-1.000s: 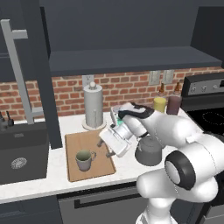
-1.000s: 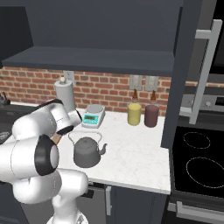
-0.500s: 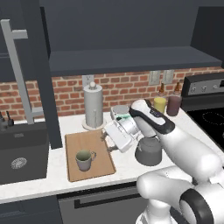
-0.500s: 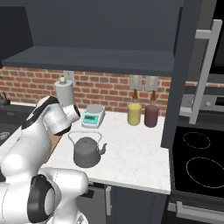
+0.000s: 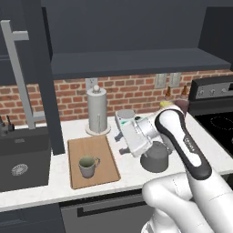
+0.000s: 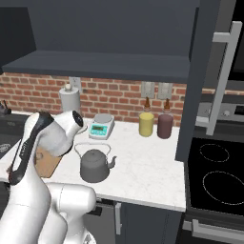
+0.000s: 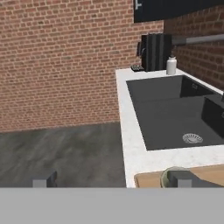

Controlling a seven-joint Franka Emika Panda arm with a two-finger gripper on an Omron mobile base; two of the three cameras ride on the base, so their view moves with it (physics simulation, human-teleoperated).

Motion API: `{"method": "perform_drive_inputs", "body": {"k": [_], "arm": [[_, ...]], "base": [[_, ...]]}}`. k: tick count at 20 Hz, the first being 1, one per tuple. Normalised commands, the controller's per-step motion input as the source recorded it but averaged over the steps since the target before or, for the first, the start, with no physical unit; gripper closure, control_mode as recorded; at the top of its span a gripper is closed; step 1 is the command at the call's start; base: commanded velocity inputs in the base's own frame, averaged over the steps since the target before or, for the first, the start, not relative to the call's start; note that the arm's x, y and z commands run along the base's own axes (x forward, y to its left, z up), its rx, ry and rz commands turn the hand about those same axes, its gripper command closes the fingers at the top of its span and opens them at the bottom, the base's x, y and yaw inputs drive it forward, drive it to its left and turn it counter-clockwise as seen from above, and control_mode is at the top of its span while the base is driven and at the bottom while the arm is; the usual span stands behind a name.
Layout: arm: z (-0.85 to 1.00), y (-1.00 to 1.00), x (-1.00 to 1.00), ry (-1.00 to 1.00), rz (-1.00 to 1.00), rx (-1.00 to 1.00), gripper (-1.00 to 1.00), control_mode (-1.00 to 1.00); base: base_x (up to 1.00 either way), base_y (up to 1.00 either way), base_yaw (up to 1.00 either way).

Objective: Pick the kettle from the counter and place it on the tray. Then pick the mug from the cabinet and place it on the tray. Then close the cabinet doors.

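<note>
The squat dark grey kettle (image 6: 95,165) stands on the white counter (image 6: 143,164), just right of the wooden tray (image 5: 103,160); my arm hides part of the kettle (image 5: 155,159) in the left base view. On the tray stands the greyish mug (image 5: 88,166). My gripper (image 5: 121,143) hovers open and empty between tray and kettle, pointing left above the counter. In the hand view the gripper (image 7: 113,181) looks over the tray's corner (image 7: 148,180), with the mug's rim (image 7: 167,174) beside the right fingertip. The cabinet (image 5: 136,63) stands open, its doors (image 5: 43,77) (image 6: 192,81) swung out.
A dark sink (image 5: 20,159) lies left of the tray. A silver cylinder (image 5: 97,111), a small scale (image 6: 101,127), a yellow canister (image 6: 146,124) and a maroon one (image 6: 165,126) line the brick wall. The stove (image 6: 217,178) is at the right.
The arm has folded back, and the hand has drifted a little right, from over the tray's right edge toward the kettle. The jaws stayed open. Kettle and mug have not moved.
</note>
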Motion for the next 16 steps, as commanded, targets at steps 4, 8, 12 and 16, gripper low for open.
{"method": "perform_drive_inputs", "body": {"k": [4, 8, 12, 16], "arm": [[0.40, -0.28, -0.54, 0.09, -0.30, -0.07, -1.00, -1.00], [0.31, -0.39, -0.50, 0.14, -0.33, -0.07, -1.00, -1.00], [0.21, -0.45, -0.41, 0.22, -0.40, -0.08, -1.00, -1.00], [0.25, -0.49, -0.25, 0.30, -0.46, -0.03, -1.00, -1.00]], "base": [[0.00, 0.00, 0.00], [0.00, 0.00, 0.00], [0.00, 0.00, 0.00], [0.00, 0.00, 0.00]]}}
